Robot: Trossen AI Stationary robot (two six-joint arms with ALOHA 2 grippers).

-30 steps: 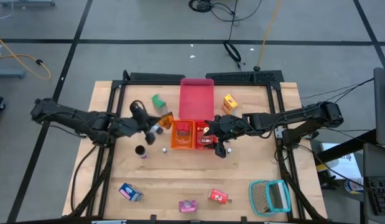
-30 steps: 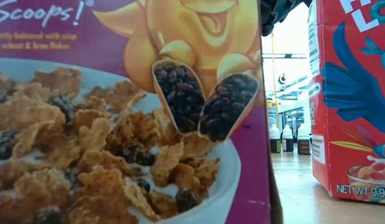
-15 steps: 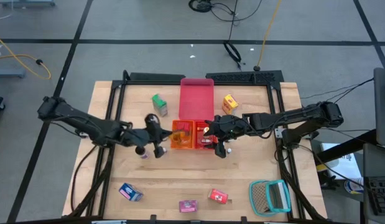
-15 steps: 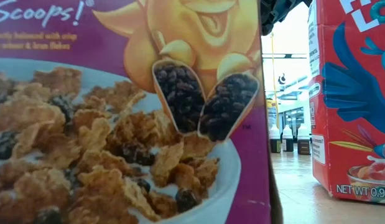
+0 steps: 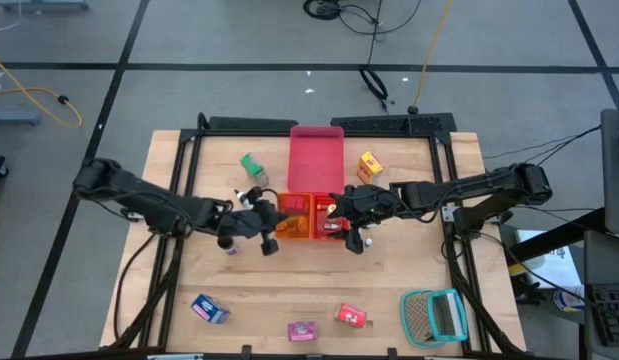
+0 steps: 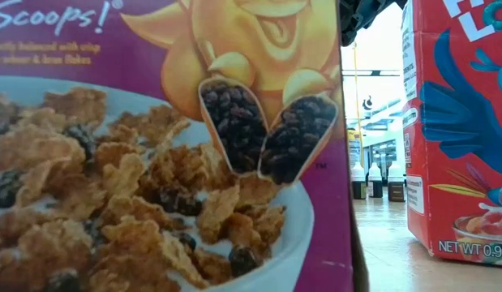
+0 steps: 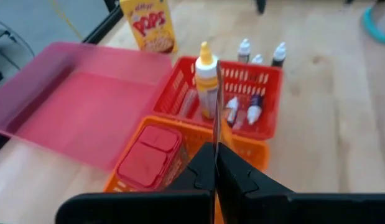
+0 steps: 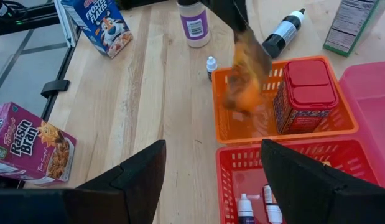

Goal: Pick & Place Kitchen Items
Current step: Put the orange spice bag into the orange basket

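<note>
The pink tray (image 5: 316, 158) is lying at the table's (image 5: 409, 290) far edge, with the orange basket (image 8: 285, 127) and red basket (image 7: 262, 99) side by side against its near end. The left gripper (image 5: 270, 222), clamped on a see-through bag with orange contents (image 8: 245, 81), is hanging over the orange basket. The right gripper (image 5: 353, 222), fingers apart, is hovering over the red basket.

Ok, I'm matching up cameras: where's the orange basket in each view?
High view: orange basket at table centre.
Low view: not in it.
Left wrist view: lower middle.
Right wrist view: right of centre.
Shared landmark: the red basket beside it.
</note>
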